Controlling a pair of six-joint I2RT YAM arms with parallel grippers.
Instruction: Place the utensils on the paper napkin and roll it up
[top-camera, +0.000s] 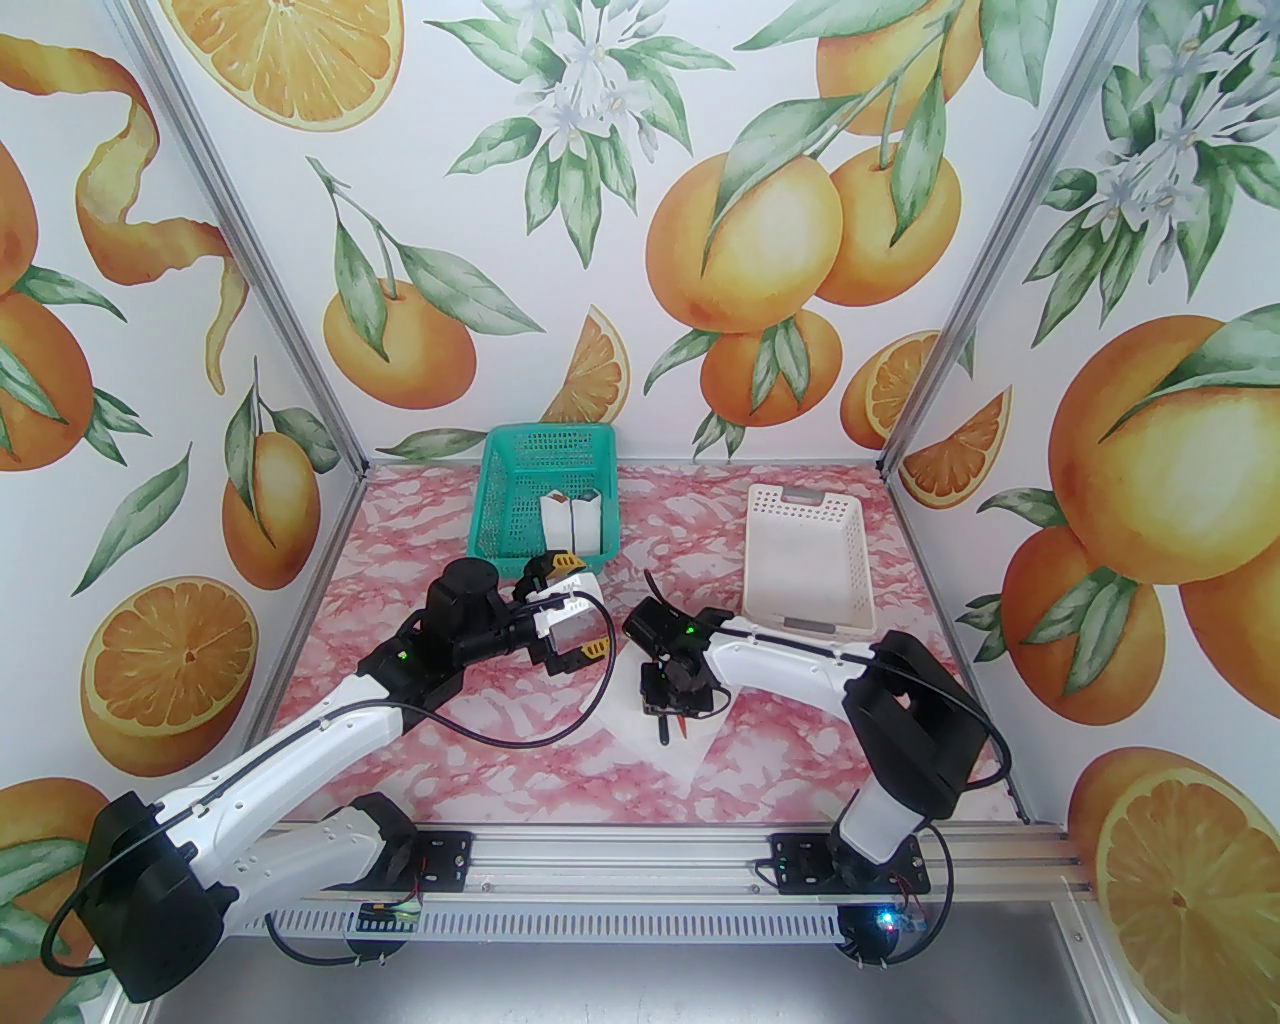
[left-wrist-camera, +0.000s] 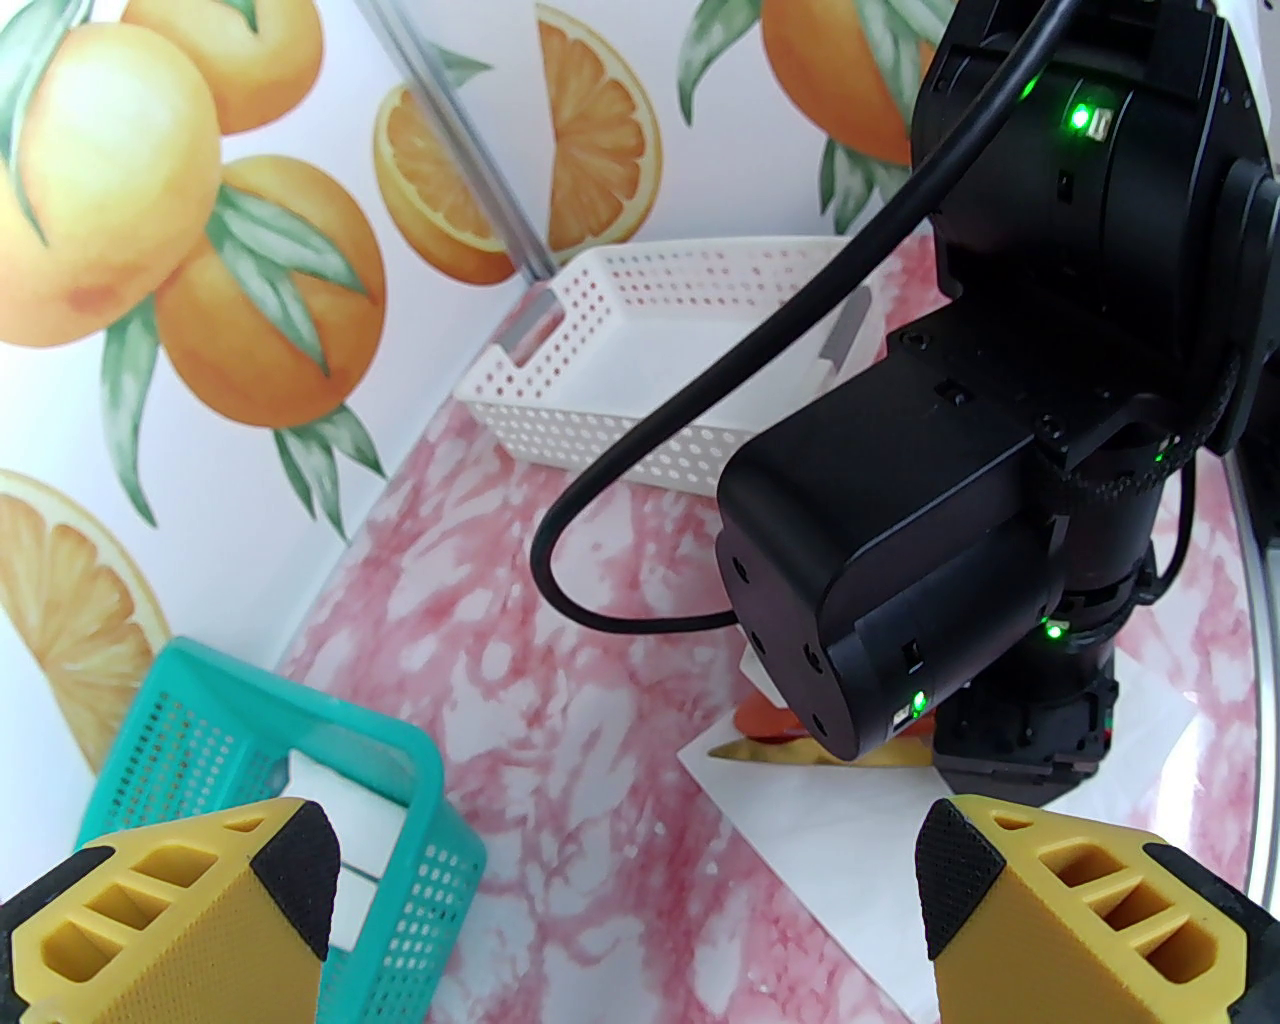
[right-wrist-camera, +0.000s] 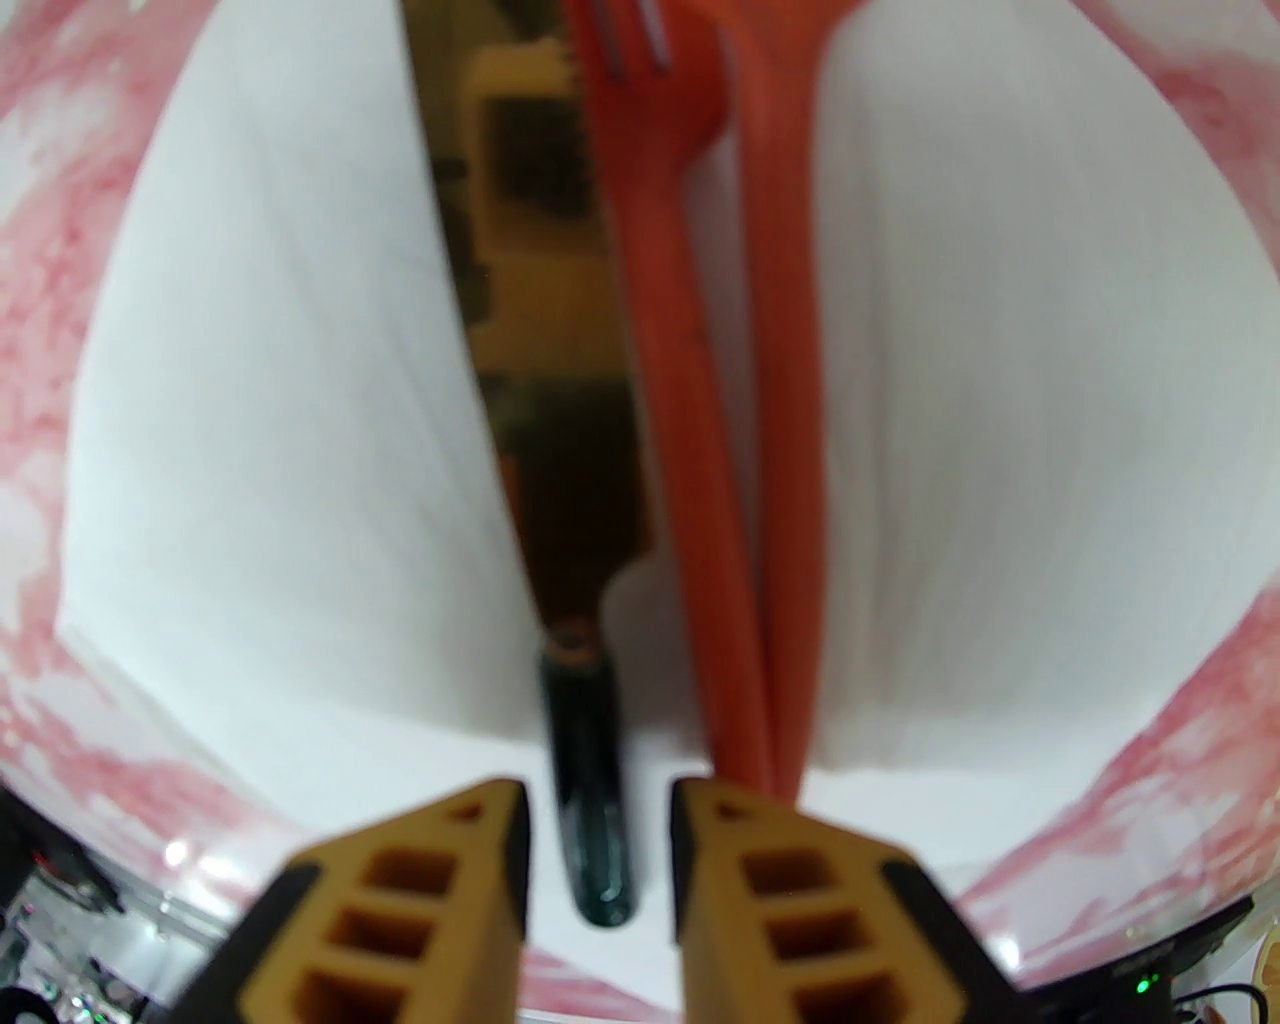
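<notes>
The white paper napkin (right-wrist-camera: 300, 420) lies flat on the pink marble table. Three utensils rest on it side by side: a knife (right-wrist-camera: 560, 480) with a gold-olive blade and dark handle, an orange fork (right-wrist-camera: 670, 330), and an orange handle (right-wrist-camera: 790, 400) whose bowl is out of frame. My right gripper (right-wrist-camera: 598, 800) points down at the napkin (top-camera: 700, 745). Its jaws stand slightly apart on either side of the knife's handle, with a gap on both sides. My left gripper (left-wrist-camera: 630, 840) hangs wide open and empty above the table, left of the napkin (left-wrist-camera: 800, 840).
A green basket (top-camera: 500, 500) at the back left holds two white wrapped bundles (top-camera: 575, 525). A white basket (top-camera: 805, 590) stands at the back right. The right arm's black wrist (left-wrist-camera: 900, 560) and its cable loom close in front of the left gripper (top-camera: 580, 607).
</notes>
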